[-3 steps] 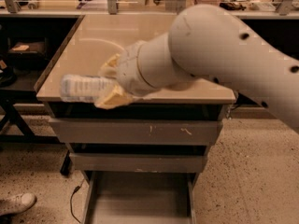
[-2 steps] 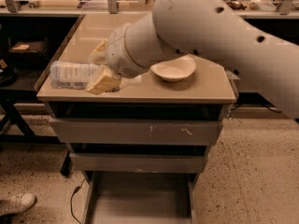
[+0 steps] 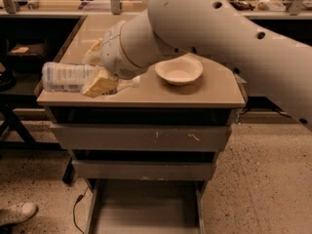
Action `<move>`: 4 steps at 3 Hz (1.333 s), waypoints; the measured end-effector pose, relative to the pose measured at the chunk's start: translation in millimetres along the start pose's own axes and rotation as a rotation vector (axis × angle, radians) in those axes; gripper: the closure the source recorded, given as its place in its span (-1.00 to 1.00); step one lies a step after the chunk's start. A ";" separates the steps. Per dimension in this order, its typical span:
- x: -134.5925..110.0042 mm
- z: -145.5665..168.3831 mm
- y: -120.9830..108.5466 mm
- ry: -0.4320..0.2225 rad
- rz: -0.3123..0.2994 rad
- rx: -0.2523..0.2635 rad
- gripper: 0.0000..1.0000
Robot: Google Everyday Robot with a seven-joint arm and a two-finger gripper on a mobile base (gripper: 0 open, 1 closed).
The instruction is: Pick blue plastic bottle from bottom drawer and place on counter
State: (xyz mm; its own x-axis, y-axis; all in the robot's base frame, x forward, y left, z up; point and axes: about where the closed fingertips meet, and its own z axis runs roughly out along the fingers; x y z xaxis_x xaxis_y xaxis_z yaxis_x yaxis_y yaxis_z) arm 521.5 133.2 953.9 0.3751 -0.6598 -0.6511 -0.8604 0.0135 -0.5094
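The blue plastic bottle [image 3: 66, 77] has been taken out of the bottom drawer [image 3: 146, 211], which is seen pulled out well below the white bowl [image 3: 179, 71], its flat floor bare. The picking part of the task can therefore be judged as done, and the carrying part as nearly done.

The tool [image 3: 93, 72] is found above the worktop, near the bowl on its left side as the camera sees it. It is closed about the bottle, with one pale finger [image 3: 100, 83] pressed against the nearer side and the other seen behind the bottle. The bottle is held lying on its side. What is taken to be its neck end is turned towards the bowl, and its base is pointed away from the bowl, out past the edge of the worktop [image 3: 195, 94]. Whether the bottle is already resting on the surface or is held just above it cannot be told.

What is left is judged to be the placing itself: the bottle has not yet been released, and part of it is hung beyond the edge farthest from the bowl. A release here could let it roll or tip off, so a spot nearer the bowl would be better chosen. The two drawer fronts [image 3: 141, 138] between the bowl and the bottom drawer are seen shut.
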 end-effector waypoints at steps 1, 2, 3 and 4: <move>-12.6 8.7 -23.6 -0.038 -0.009 0.013 1.00; -23.0 20.6 -48.6 -0.069 -0.019 0.003 1.00; -21.6 39.9 -64.6 -0.058 -0.015 -0.031 1.00; -7.0 61.0 -78.6 -0.033 0.011 -0.068 1.00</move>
State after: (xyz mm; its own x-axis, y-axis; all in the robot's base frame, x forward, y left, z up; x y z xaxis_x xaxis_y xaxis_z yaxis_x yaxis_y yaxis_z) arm 607.5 182.6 964.2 0.3754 -0.6347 -0.6755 -0.8857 -0.0307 -0.4633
